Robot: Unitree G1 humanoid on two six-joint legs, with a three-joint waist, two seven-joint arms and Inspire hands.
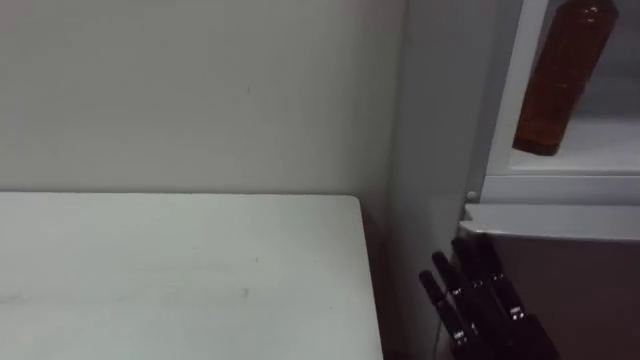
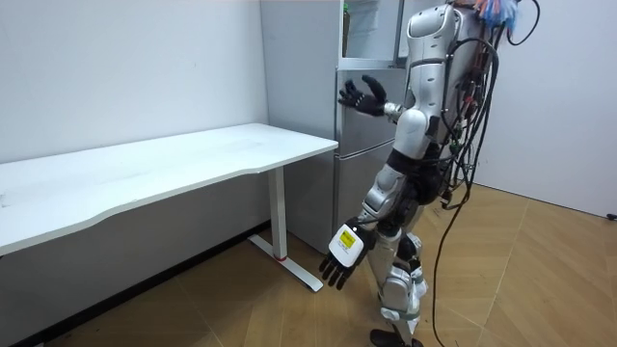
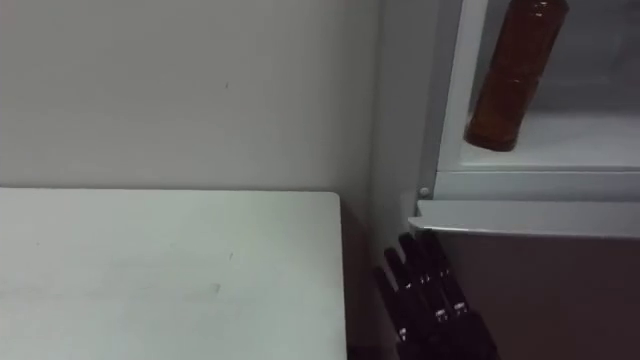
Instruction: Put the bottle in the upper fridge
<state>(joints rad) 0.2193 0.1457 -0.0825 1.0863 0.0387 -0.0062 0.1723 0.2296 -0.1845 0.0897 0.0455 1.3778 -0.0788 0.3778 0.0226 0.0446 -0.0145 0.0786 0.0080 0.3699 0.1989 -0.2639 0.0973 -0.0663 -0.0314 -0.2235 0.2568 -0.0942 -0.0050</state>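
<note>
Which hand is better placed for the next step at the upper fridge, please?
Probably the right hand: it is raised, fingers straight, just below the upper fridge, where the bottle already stands on the shelf. The left hand hangs low beside the leg, away from the fridge.

Bottle [image 1: 558, 85]: amber-brown, see-through.
Fridge [image 2: 359, 173]: grey outside; white frame and shelf inside.
Table [image 1: 180, 270]: plain white top.
Wall [image 1: 200, 90]: off-white, no pattern.
Right hand [image 1: 480, 300]: black.
Left hand [image 2: 335, 268]: black fingers, white back.
Floor [image 2: 540, 280]: light-brown wood, herringbone pattern.
</note>
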